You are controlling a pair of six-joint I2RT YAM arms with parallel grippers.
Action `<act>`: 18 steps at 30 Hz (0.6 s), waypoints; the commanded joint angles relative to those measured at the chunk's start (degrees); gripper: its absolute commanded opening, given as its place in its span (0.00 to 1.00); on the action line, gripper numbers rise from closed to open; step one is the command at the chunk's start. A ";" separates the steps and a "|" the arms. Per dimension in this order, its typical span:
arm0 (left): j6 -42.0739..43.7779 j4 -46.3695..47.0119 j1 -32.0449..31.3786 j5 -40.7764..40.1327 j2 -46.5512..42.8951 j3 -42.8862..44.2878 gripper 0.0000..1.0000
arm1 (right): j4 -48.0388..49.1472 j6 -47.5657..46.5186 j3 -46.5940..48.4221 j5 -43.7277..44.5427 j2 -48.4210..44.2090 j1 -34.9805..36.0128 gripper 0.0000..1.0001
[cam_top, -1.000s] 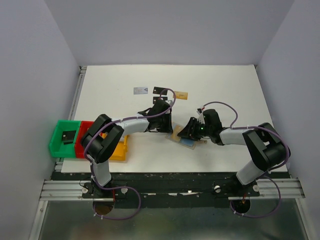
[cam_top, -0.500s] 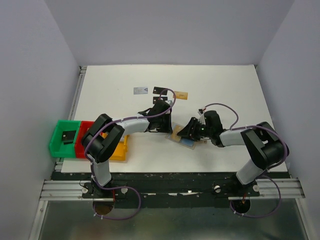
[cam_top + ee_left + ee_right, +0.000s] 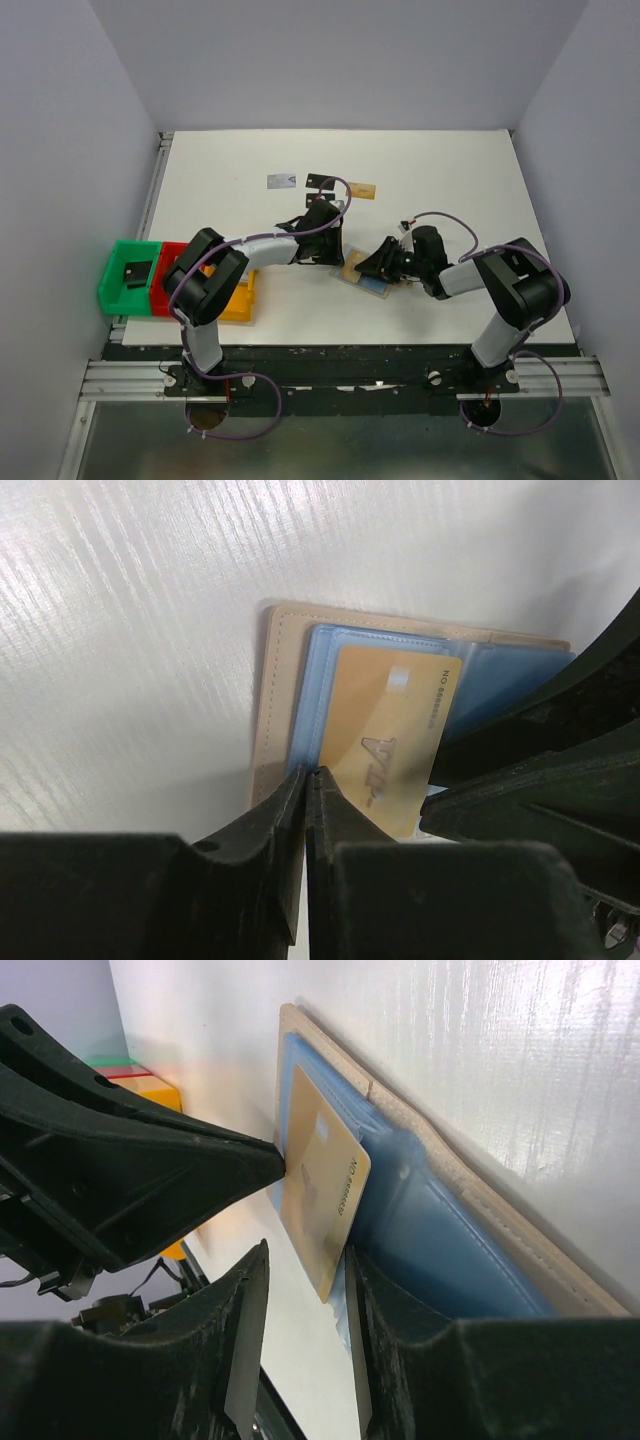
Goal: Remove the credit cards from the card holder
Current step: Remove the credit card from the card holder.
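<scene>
Tan-bordered card holder (image 3: 366, 277) lay open on the white table (image 3: 450, 180), light-blue inner panels up, with both claws over it. One orange-gold VIP card (image 3: 390, 730) stuck out of the holder's blue pocket, its free end tilted up off the panel in the right wrist view. The left claw (image 3: 308, 775) was closed to a sliver on the corner of that card, at the holder's left-hand side. The right claw (image 3: 306, 1250) stood narrowly parted, one finger on each side of the card's other end, just over the holder's blue panel; I could not tell whether its fingers touched the card. Well beyond the holder's far side lay a silvery-white card (image 3: 282, 180), two black cards (image 3: 320, 182) and a second orange-gold card (image 3: 363, 190). Green (image 3: 128, 275), red and yellow bins sat well to the holder's left.
</scene>
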 commanded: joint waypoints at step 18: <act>0.79 -3.25 1.33 -4.60 0.26 0.00 0.21 | 7.53 1.56 -0.73 -3.63 4.50 -1.36 0.43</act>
